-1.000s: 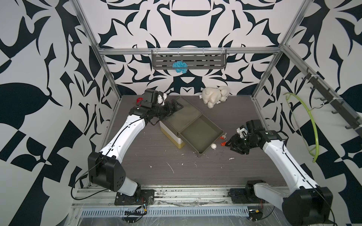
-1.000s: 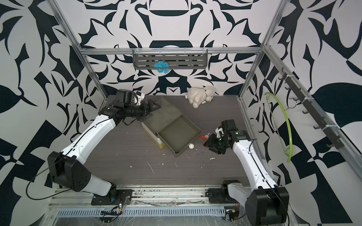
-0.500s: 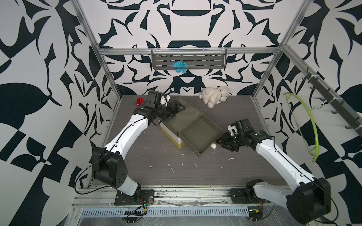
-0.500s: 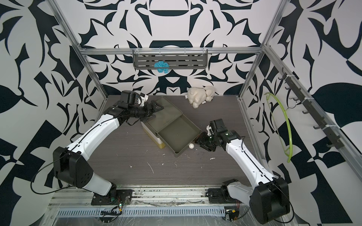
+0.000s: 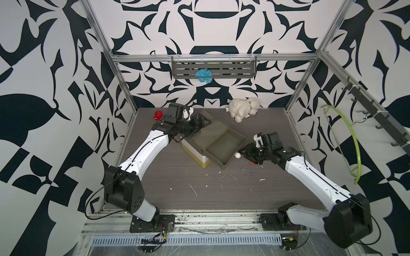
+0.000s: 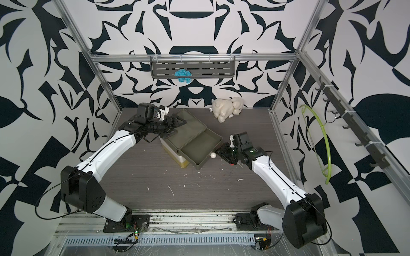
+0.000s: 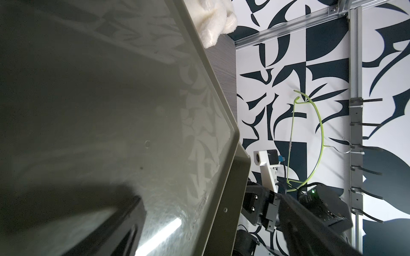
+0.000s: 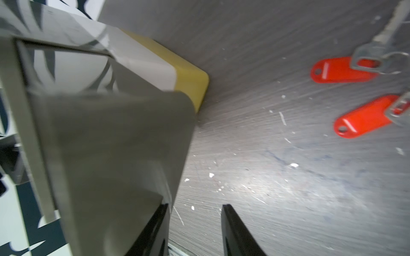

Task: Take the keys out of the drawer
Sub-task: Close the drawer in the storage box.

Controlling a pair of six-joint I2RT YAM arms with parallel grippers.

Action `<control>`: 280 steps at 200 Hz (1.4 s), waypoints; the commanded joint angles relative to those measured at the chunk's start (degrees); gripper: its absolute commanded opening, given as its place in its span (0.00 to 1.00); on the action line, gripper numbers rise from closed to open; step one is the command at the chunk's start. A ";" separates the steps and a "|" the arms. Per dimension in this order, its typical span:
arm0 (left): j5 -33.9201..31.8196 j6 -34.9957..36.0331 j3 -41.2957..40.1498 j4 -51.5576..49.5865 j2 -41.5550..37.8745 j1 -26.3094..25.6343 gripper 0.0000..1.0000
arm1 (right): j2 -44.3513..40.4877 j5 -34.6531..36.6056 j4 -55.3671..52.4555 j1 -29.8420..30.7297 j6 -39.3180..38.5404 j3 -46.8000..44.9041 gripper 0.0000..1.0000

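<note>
The olive drawer stands pulled out of a yellow-and-white box, and its floor is bare. Two keys with red tags lie on the table outside the drawer. In both top views only a red bit of them shows under my right wrist. My right gripper is open and holds nothing. One of its fingers is against the drawer's front wall, beside the white knob. My left gripper is open over the box's olive top.
A white plush toy sits at the back of the table and a round red toy at the back left. A green hanger hangs on the right wall. A blue tuft lies on the rear shelf. White crumbs dot the table's front.
My right gripper has moved left from the keys to the drawer's front. The drawer has slid a little back into the box. My left arm has shifted slightly, uncovering the red toy.
</note>
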 commanded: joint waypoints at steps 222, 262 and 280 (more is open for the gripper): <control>-0.30 0.38 -6.23 -2.93 -4.36 -0.56 0.99 | 18.08 2.62 18.83 9.26 5.31 11.32 0.49; -2.48 0.95 -5.46 -4.79 -6.77 -0.52 0.99 | 9.77 2.93 16.26 5.64 5.99 2.85 0.65; -3.83 2.00 -4.33 -6.31 -7.81 -0.43 0.99 | 7.04 -0.79 17.12 3.28 6.26 -1.03 0.65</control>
